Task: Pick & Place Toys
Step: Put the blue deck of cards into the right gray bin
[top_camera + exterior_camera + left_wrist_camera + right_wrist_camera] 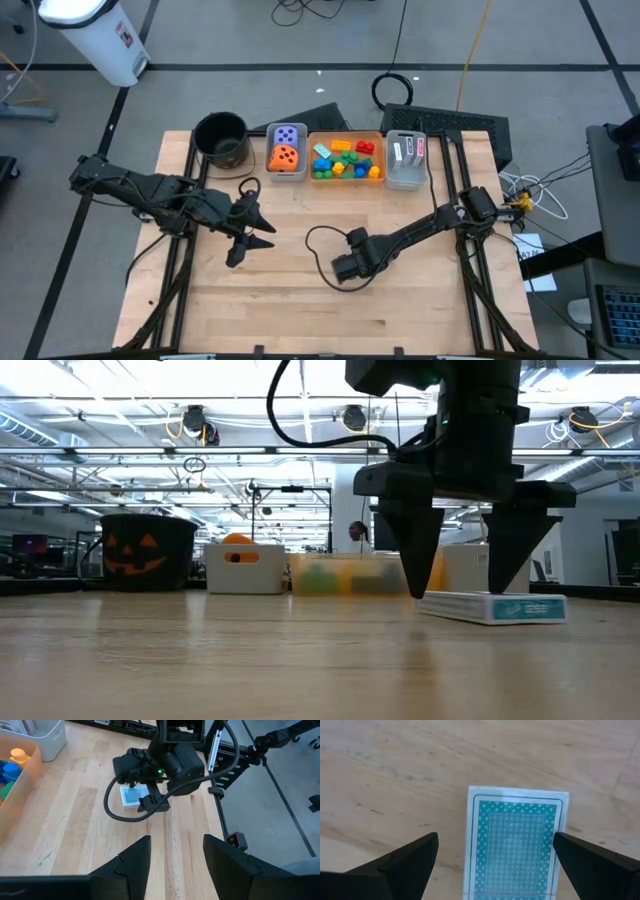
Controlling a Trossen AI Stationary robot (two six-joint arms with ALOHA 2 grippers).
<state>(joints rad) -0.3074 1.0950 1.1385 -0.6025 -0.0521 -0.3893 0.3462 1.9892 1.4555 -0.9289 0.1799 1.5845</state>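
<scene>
Lowest in the overhead frame, just right of centre, the right gripper (345, 268) points straight down at the wooden table (300, 310) with its fingers spread wide, one on each side of a teal-backed deck of cards (514, 842) lying flat on the wood. In the table-level view both fingertips (420, 565) hang just at the deck's (495, 607) top, and I cannot tell if they touch it. Left of centre, the left gripper (245, 243) hovers over bare wood, jaws partly apart, holding nothing. Further up the overhead frame a row of containers lines the table's top edge: a round black pot (221, 138) at left, then a grey bin (286, 150) with the purple die (289, 136) and orange die (285, 157), an orange bin (346, 177) full of coloured bricks (345, 158), and a second grey bin (406, 180) holding upright card packs (408, 151).
</scene>
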